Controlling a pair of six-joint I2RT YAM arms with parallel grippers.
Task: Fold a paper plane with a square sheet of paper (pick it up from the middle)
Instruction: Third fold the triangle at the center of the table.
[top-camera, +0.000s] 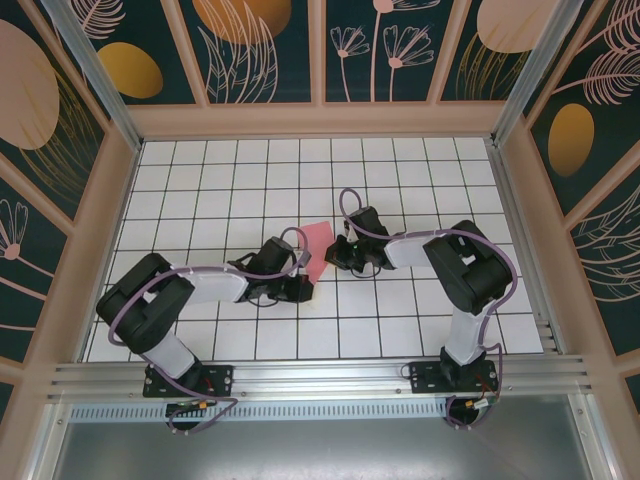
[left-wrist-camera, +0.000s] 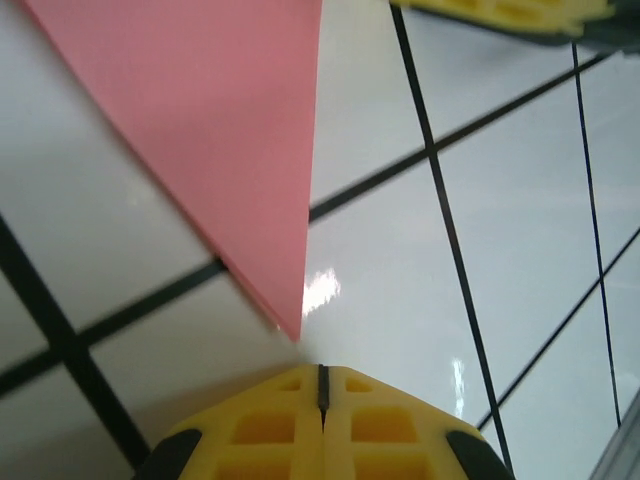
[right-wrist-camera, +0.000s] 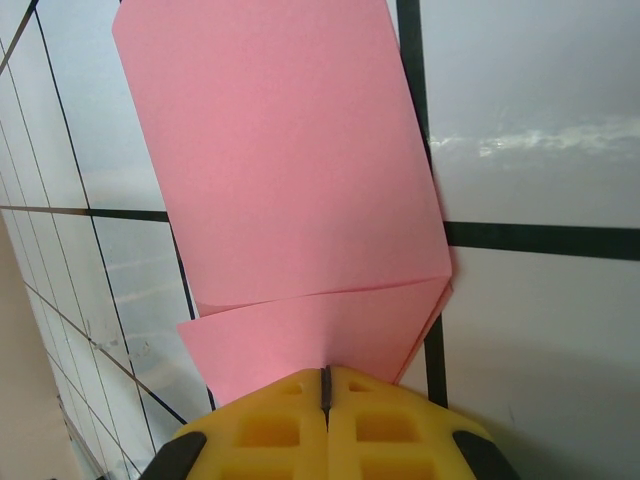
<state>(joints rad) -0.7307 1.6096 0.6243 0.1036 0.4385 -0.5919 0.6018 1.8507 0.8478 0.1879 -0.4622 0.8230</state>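
Folded pink paper (right-wrist-camera: 290, 180) on gridded bench (top-camera: 200, 200)
Left pincer (left-wrist-camera: 322, 378) fully closed, empty, just beside paper's tip; right pincer (right-wrist-camera: 325, 378) closed at its folded edge; grip unclear.

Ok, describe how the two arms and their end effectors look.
The left arm and right arm match: black joint housings, white links, and lilac cables looping alongside. The left end effector and right end effector each have yellow fingers with square recesses and black outer corners.
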